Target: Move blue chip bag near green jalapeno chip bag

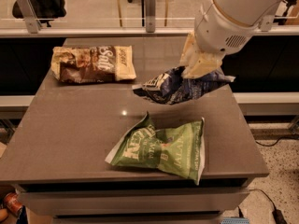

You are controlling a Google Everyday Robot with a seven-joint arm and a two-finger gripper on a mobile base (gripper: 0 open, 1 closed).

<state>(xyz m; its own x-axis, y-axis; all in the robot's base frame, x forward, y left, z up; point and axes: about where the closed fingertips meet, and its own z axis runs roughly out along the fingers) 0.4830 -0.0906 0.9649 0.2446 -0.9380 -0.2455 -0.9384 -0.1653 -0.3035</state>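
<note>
The blue chip bag (175,86) is dark navy with white lettering and hangs lifted above the table, right of centre. My gripper (198,68) comes down from the upper right and is shut on the bag's right part. The green jalapeno chip bag (161,146) lies flat on the table's front half, just below and in front of the blue bag, a short gap apart.
A brown-and-cream bag marked Salt (92,63) lies at the table's back left. The grey table (70,134) ends in a front edge near the green bag. A glass rail and a dark shelf run behind the table.
</note>
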